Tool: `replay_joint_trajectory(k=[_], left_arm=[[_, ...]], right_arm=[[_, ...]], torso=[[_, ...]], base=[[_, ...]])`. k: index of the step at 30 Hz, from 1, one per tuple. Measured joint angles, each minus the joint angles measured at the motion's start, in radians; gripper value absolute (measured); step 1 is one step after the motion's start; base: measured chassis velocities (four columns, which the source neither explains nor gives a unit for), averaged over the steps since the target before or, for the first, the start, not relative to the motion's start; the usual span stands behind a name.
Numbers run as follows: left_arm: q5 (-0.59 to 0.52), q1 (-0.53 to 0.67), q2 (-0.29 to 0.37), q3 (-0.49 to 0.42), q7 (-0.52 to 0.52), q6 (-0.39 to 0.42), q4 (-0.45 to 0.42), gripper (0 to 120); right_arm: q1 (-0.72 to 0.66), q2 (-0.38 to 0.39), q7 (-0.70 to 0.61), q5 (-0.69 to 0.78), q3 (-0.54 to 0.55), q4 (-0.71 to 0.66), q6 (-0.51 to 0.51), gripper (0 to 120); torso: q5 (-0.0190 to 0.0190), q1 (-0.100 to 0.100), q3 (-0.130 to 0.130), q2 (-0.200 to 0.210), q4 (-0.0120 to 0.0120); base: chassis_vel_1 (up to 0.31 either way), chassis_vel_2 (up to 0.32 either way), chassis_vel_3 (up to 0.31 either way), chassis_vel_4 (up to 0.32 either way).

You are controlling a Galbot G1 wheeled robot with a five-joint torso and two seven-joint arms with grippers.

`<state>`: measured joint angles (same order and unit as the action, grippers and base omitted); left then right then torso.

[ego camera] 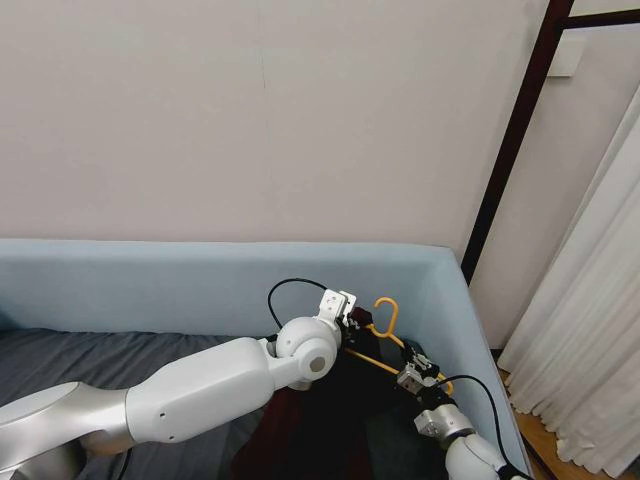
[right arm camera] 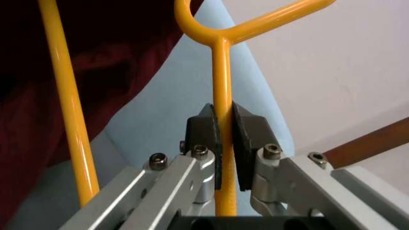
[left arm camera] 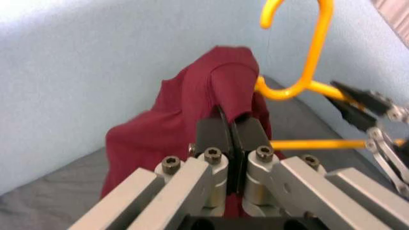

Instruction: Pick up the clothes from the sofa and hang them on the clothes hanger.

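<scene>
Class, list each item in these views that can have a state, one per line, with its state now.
Left gripper: fingers shut on the red garment.
Right gripper: fingers shut on the yellow hanger.
Red garment: partly lifted, pinched at a fold.
Yellow hanger: held up, hook hanging on nothing.

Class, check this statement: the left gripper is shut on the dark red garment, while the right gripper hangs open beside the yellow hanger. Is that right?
Not quite. The right gripper is shut on the yellow hanger, not open beside it; the right wrist view shows this. The left gripper is indeed shut on the dark red garment.
</scene>
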<state>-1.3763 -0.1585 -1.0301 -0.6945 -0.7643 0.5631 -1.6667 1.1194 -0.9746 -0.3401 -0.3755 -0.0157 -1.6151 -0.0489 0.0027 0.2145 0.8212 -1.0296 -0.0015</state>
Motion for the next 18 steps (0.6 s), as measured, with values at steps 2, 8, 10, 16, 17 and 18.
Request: replay_joint_trajectory(k=[2,8,10,16,17,18], left_arm=[[0.006,0.018,0.000,-0.016,0.011,-0.004,-0.009,0],[0.009,0.047,-0.006,-0.043,0.013,-0.009,-0.031,0],[0.009,0.059,-0.016,-0.054,0.011,-0.009,-0.038,0],[0.006,0.073,-0.032,-0.068,-0.008,-0.012,-0.048,0],[0.004,0.076,-0.033,-0.068,-0.015,-0.013,-0.055,0],[0.004,0.076,-0.033,-0.068,-0.015,-0.013,-0.055,0]], right_arm=[[-0.026,0.007,-0.003,-0.020,0.014,0.015,0.016,5],[-0.084,0.015,-0.008,-0.019,0.053,0.044,0.012,5],[-0.111,0.016,-0.009,-0.013,0.069,0.063,0.006,5],[-0.149,0.017,-0.010,0.002,0.089,0.090,-0.010,5],[-0.156,0.018,-0.010,0.005,0.093,0.097,-0.012,5],[-0.156,0.018,-0.010,0.005,0.093,0.097,-0.012,5]], torso=[[0.0000,0.000,0.000,0.000,0.0001],[0.0000,0.000,0.000,0.000,0.0002],[0.0001,0.000,0.000,0.000,0.0001],[0.0000,0.000,0.000,0.000,0.0000],[0.0000,0.000,0.000,0.000,0.0000],[0.0000,0.000,0.000,0.000,0.0000]], base=[[0.000,0.000,0.000,0.000],[0.000,0.000,0.000,0.000],[0.000,0.000,0.000,0.000],[0.000,0.000,0.000,0.000],[0.000,0.000,0.000,0.000],[0.000,0.000,0.000,0.000]])
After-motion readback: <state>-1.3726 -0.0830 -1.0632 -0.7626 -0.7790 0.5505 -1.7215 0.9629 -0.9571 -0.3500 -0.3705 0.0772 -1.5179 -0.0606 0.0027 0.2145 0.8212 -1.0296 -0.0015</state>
